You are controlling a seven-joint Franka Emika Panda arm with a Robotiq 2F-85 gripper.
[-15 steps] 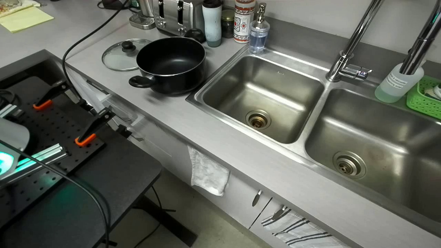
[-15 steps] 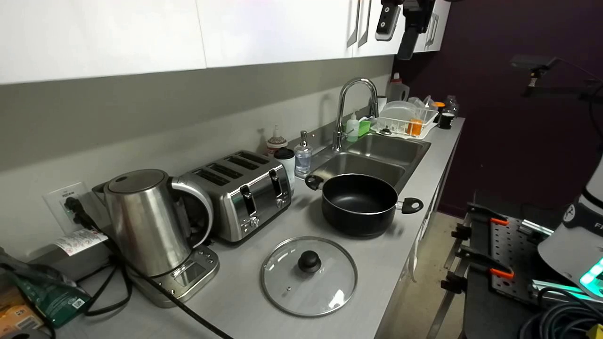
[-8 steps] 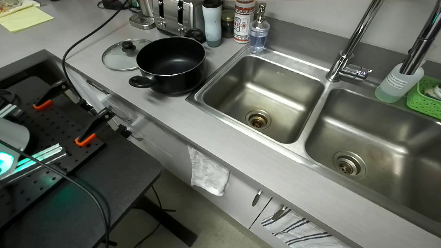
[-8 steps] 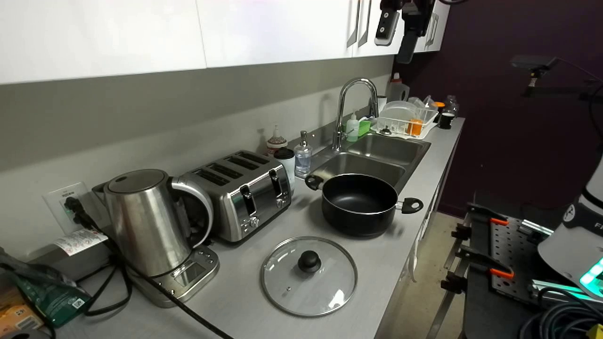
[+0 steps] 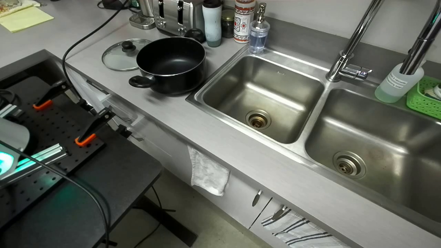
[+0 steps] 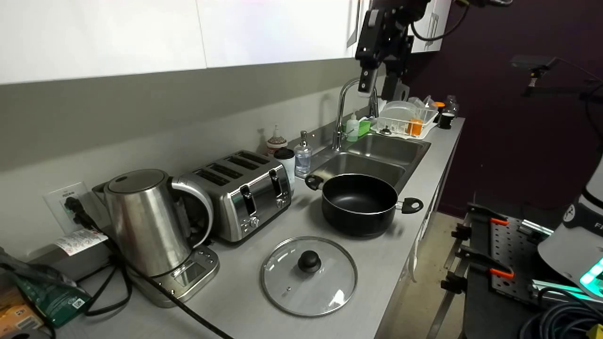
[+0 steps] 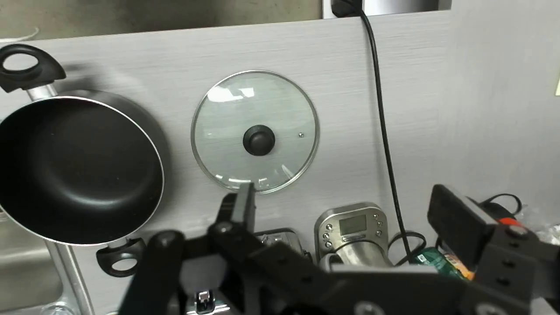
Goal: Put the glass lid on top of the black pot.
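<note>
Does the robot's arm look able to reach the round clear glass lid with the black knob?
Likely yes: the black two-fingered gripper hangs open, higher than the lid; nothing rests on it, its knob stands up uncovered, and the round black pot beside it stands apart.

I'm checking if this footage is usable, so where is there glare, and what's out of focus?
Wrist view: white reflections on the glass lid, and the nearest parts of the pincer look blurred; in an exterior view, bright streaks across the steel sink; in both exterior views, the green light on the robot base looks overexposed.
</note>
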